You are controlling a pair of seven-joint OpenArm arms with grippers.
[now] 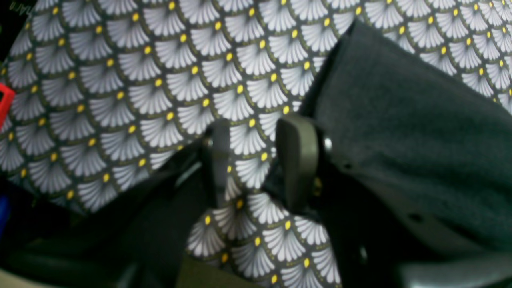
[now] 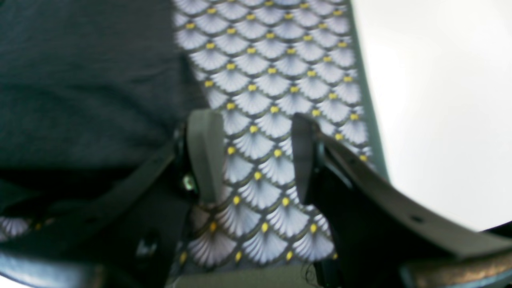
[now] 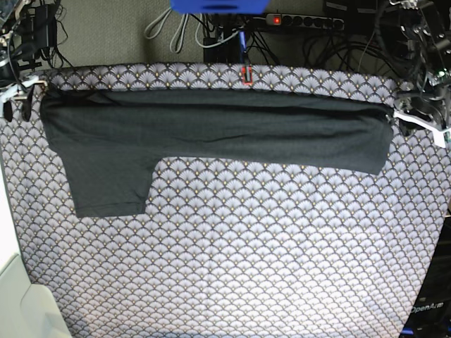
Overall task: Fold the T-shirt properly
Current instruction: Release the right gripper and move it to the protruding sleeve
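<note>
The dark T-shirt point(image 3: 211, 130) lies as a long folded band across the far part of the patterned cloth, with one sleeve point(image 3: 109, 186) reaching toward the near side at the left. My left gripper point(image 1: 256, 160) stands open just off the shirt's end point(image 1: 400, 120); only patterned cloth shows between its fingers. In the base view this gripper point(image 3: 417, 118) is at the shirt's right end. My right gripper point(image 2: 256, 156) is also open over bare cloth, with the shirt point(image 2: 80, 80) on its left. It sits at the shirt's left end point(image 3: 20, 95) in the base view.
The grey fan-scale cloth point(image 3: 246, 246) covers the table. A small red piece point(image 3: 245, 74) sits at the far edge. Cables and a power strip point(image 3: 303, 21) lie behind the table. A white surface point(image 2: 440, 100) borders the cloth's edge by the right gripper.
</note>
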